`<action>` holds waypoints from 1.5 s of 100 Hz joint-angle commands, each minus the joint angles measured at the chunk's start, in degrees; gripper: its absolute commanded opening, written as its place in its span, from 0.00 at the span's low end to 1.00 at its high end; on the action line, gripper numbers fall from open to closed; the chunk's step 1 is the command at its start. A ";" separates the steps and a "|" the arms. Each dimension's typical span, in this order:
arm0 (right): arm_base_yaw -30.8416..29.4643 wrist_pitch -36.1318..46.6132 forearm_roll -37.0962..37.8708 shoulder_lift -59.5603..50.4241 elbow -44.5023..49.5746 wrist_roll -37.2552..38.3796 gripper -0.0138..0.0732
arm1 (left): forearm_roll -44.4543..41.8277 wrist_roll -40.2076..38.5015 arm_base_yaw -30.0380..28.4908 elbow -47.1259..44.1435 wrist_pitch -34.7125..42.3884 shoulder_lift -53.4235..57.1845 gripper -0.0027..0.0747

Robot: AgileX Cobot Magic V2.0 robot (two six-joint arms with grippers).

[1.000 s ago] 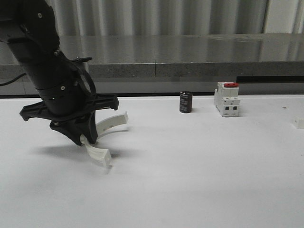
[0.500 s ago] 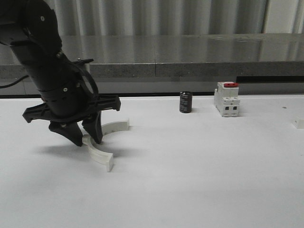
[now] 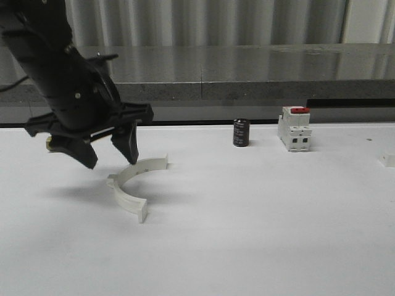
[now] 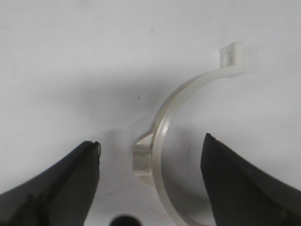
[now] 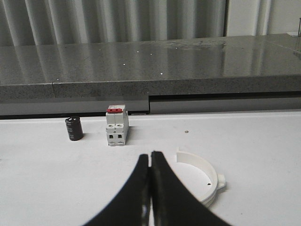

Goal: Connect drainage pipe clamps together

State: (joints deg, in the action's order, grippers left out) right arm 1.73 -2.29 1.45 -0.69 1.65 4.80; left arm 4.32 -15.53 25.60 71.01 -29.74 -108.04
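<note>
One white half-ring clamp [image 3: 127, 196] lies flat on the white table, left of centre. My left gripper [image 3: 111, 159] hangs open just above it and touches nothing. In the left wrist view the clamp [image 4: 161, 134] curves between the two spread black fingers [image 4: 75, 183], its end tab pointing away, and the left gripper [image 4: 151, 139] is close above it. A second white half-ring clamp [image 5: 204, 176] lies on the table well below my right gripper [image 5: 150, 153], which is shut with nothing in it.
A black cylinder [image 3: 241, 132] and a white breaker with a red switch [image 3: 294, 128] stand at the back of the table, before a grey ledge. They also appear as the cylinder [image 5: 74, 128] and breaker [image 5: 116, 125]. A small white piece [image 3: 387, 158] sits at the right edge.
The left gripper opened, let go of the half-ring and rose up. The half-ring settled flat on the table.
</note>
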 commanded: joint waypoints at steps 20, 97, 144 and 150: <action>-0.29 4.67 -0.01 -0.93 -1.15 -0.39 0.08 | -5.53 -0.28 -5.76 -5.96 5.05 20.26 0.63; -0.29 4.67 -0.01 -0.93 -1.15 -0.39 0.08 | -12.77 -0.19 -15.27 -41.39 2.60 80.10 0.59; -0.29 7.57 -0.01 -0.93 -1.15 -0.39 0.08 | -12.68 -0.19 -15.27 -47.00 0.77 89.85 0.01; -0.29 7.42 -0.01 -0.93 -1.49 -0.39 0.08 | -12.68 -0.19 -15.27 -47.00 0.77 89.85 0.01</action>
State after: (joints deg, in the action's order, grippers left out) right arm 1.73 0.00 1.45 -0.69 1.65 4.80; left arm -8.36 -15.53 10.61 22.46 -32.93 -17.76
